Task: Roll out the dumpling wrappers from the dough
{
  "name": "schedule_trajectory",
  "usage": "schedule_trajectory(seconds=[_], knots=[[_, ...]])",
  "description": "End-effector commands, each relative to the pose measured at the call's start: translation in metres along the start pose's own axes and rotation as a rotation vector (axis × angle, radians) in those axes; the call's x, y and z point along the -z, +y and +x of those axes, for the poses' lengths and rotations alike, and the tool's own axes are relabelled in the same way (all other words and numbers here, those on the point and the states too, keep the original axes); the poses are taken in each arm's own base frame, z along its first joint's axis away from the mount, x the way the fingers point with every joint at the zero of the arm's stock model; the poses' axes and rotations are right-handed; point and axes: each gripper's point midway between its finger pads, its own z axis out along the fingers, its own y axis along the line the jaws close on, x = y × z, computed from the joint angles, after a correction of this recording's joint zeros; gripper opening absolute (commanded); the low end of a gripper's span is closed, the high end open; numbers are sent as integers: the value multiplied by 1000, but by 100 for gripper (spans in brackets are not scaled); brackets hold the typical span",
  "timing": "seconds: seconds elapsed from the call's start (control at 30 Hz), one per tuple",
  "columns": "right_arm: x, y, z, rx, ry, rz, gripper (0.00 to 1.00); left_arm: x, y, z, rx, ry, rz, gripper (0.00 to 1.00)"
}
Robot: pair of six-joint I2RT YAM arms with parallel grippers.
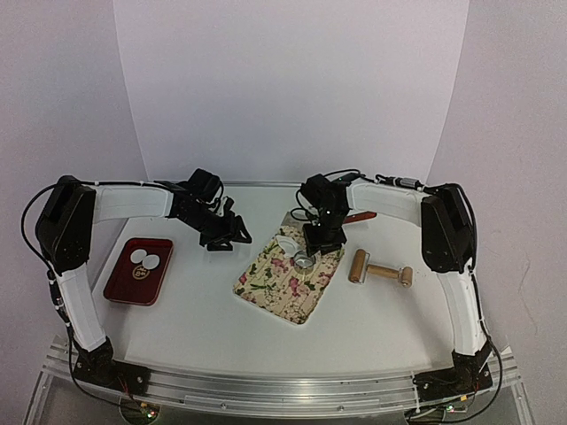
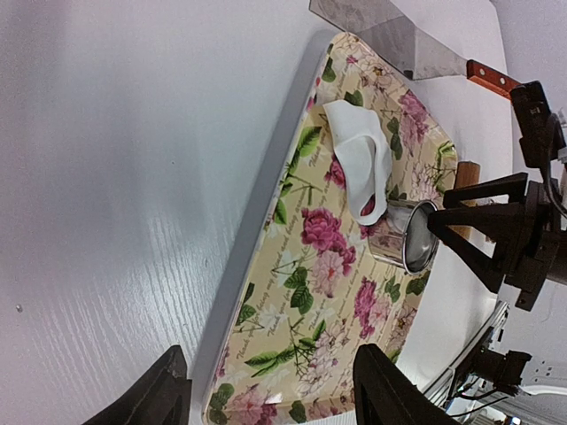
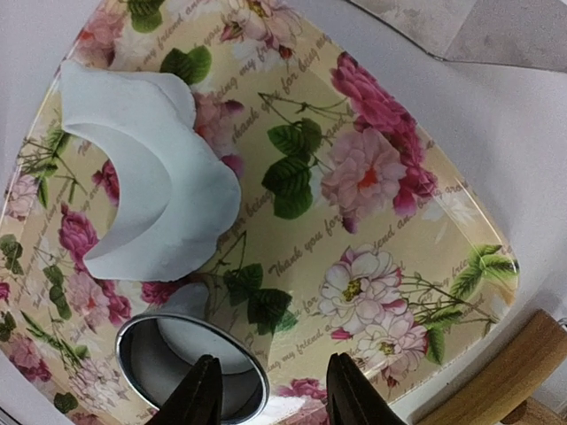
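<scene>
The dough (image 3: pixel 173 208), at 11 o'clock of the ring cutter (image 3: pixel 135 354), seems soft and tearable, so lift its edge; right gripper (image 3: pixel 273 376) jaws half-open astride the cutter rim, left gripper (image 2: pixel 270 372) jaws apart, empty.

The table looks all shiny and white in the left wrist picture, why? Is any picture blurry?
Left wrist view: light glare bleaches the table nearly white, only faint streaks show; right wrist view: crisp on the flowered tray, shine on the metal ring; top view: even light, a bit fuzzy, soft shadows.

"Thank you" script on floral tray (image 3: pixel 301 252)
</scene>
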Motion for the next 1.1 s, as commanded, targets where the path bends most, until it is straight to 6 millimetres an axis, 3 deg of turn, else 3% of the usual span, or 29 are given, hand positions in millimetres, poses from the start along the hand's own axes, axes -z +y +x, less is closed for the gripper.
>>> schedule_trajectory(seconds=[0.0,0.27,0.63,0.9,1.07], knots=[[-8,5,-1,12,13,-7,37,15,-11,-7,-26,-33,19,63],[-12,6,-1,5,20,-11,20,14,-9,-6,-31,-25,14,63],[-3,7,0,50,-1,33,14,8,-9,-3,-29,-1,21,63],[-6,10,14,96,32,66,1,6,-7,0,-24,11,25,63],[-3,15,28,124,55,66,0,6,-4,5,-23,17,22,63]])
